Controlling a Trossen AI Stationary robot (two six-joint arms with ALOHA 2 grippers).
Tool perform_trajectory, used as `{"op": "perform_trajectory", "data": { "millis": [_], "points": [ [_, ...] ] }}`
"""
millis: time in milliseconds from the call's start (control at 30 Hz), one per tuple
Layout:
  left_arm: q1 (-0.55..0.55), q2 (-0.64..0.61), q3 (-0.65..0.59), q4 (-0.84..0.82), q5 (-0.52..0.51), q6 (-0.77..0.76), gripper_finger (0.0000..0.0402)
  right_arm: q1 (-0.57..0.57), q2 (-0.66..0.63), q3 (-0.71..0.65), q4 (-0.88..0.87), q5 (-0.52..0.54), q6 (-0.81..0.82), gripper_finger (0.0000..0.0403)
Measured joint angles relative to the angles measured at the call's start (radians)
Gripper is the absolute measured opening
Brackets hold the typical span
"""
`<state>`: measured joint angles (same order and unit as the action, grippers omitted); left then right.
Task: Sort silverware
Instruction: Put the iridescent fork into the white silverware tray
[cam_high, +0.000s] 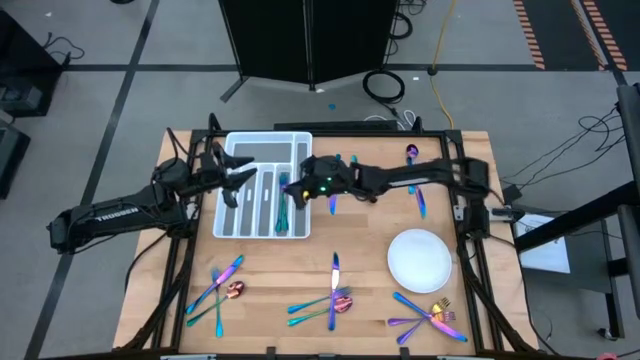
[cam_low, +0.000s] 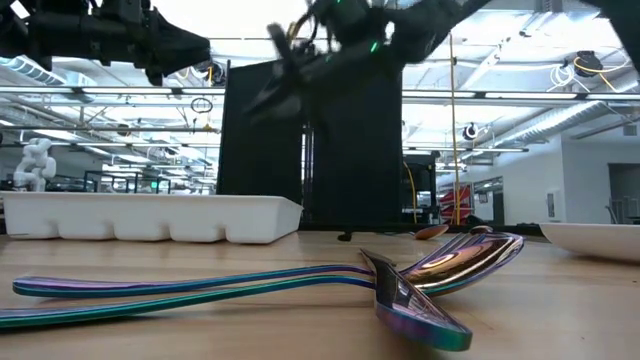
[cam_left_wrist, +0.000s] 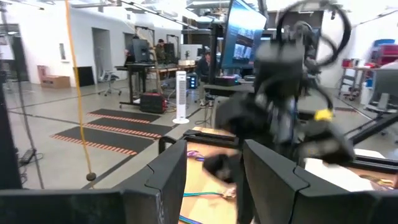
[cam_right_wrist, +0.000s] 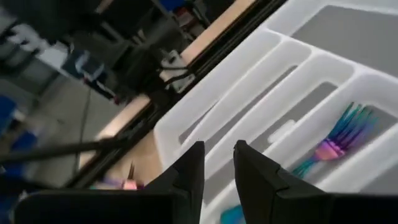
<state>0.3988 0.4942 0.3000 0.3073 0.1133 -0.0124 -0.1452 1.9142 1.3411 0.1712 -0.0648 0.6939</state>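
The silverware is slim rainbow-metal cutlery. One fork (cam_right_wrist: 336, 148) lies in the white divided tray's second long compartment from the right; in the high view this fork (cam_high: 283, 212) shows beside my right gripper. Loose pieces lie along the near edge at the left (cam_high: 215, 290), middle (cam_high: 335, 295) and right (cam_high: 425, 318), and others lie far right (cam_high: 418, 198). My right gripper (cam_right_wrist: 217, 163) hovers over the tray's right side (cam_high: 290, 190), open a little and empty. My left gripper (cam_high: 240, 176) hangs open above the tray's left compartments, its fingers (cam_left_wrist: 168, 177) level.
A round white plate (cam_high: 420, 258) sits on the table's right half. In the low view a spoon (cam_low: 470, 258) and long handles (cam_low: 190, 285) lie in the foreground, with the tray (cam_low: 150, 215) behind. Both arms reach above the tray. Bare wood lies between tray and near-edge cutlery.
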Motion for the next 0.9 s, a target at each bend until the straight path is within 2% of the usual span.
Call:
{"op": "perform_trajectory", "data": {
  "millis": [200,333,567,733,833,900],
  "points": [
    [0.000,0.000,0.000,0.006,0.018,-0.009,0.0160,0.080,-0.171,0.001,-0.358,-0.020,-0.054,0.0072],
    [-0.002,0.003,-0.001,-0.019,0.074,-0.034,0.0160,0.162,-0.243,0.001,-0.607,-0.025,-0.043,0.0072],
    [-0.002,0.002,-0.001,0.007,0.185,-0.062,0.0160,0.361,-0.278,0.000,-1.019,-0.059,0.169,0.0072],
    [-0.008,0.003,-0.001,0.008,0.223,-0.117,0.0160,0.500,-0.278,0.000,-1.161,-0.154,0.311,0.0072],
    [-0.032,0.003,-0.001,0.013,0.232,-0.140,0.0160,0.575,-0.278,0.000,-1.216,-0.201,0.315,0.0072],
    [-0.056,0.003,-0.001,0.014,0.233,-0.140,0.0160,0.626,-0.278,0.000,-1.254,-0.203,0.263,0.0072]
  ]
}}
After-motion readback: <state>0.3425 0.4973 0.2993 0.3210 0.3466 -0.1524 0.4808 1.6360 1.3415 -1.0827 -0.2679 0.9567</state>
